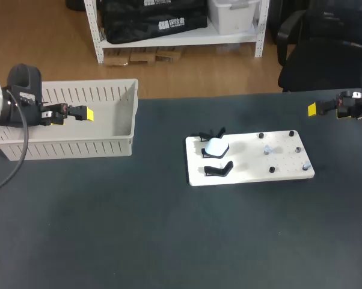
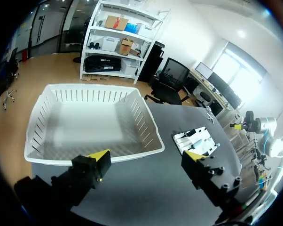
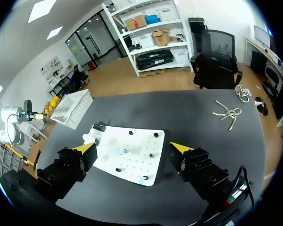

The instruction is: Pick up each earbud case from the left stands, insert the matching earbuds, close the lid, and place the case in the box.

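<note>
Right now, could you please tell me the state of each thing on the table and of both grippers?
Left gripper: open, holding nothing, over the box.
Right gripper: open, holding nothing.
Box: empty.
Case: sitting on the middle stand; I cannot tell whether the lid is open or shut.
Front stand: bare.
Earbud: loose on the board, not in the case.

I see a dark, matte counter [image 1: 109,229]. In my right wrist view, a loose tangle of thin metal wire pieces [image 3: 228,113] lies on it, with a smaller metal loop [image 3: 242,92] near them.
</note>
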